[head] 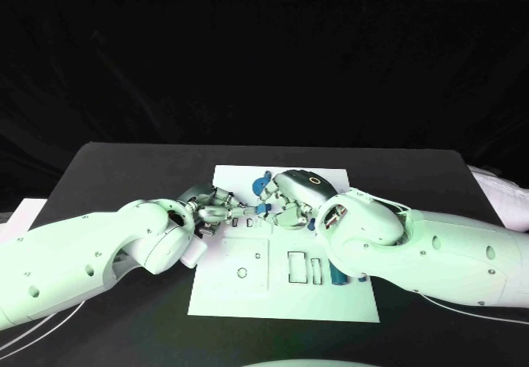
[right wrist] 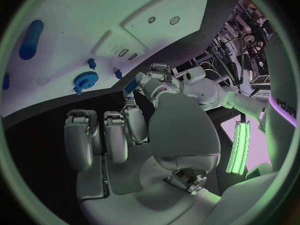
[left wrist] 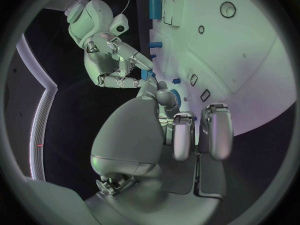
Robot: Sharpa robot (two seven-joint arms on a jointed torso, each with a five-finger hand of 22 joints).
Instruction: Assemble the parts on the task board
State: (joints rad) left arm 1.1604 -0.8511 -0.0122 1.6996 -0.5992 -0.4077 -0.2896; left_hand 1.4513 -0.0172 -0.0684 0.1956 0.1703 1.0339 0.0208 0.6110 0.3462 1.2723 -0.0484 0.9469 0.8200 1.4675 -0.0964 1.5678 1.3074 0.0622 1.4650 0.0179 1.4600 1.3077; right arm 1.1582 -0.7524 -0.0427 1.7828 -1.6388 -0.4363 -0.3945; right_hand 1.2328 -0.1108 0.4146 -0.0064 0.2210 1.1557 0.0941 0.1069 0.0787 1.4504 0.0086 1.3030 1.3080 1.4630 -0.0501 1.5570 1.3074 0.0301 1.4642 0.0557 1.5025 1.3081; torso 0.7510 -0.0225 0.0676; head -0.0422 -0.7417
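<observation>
Above the far half of the white task board [head: 237, 294] my two hands meet. A small blue peg [head: 262, 208] [left wrist: 147, 74] [right wrist: 129, 88] sits between their fingertips. My right hand [head: 292, 200] [right wrist: 172, 130] pinches one end and my left hand [head: 207, 208] [left wrist: 147, 135] reaches for the other, its remaining fingers curled in. The left wrist view also shows my right hand [left wrist: 112, 65], and the right wrist view my left hand [right wrist: 153, 77]. A blue gear [head: 262, 183] [left wrist: 176, 97] [right wrist: 84, 79] stands on the board just beside the fingertips.
A blue bar [head: 317, 271] [left wrist: 154, 7] sits by rectangular slots in the board's near right part, with another blue piece [head: 336, 279] beside it. A round hole [head: 242, 272] [left wrist: 228, 9] lies on the near left. Small blue pegs [right wrist: 92, 62] stand near the gear. Black table surrounds the board.
</observation>
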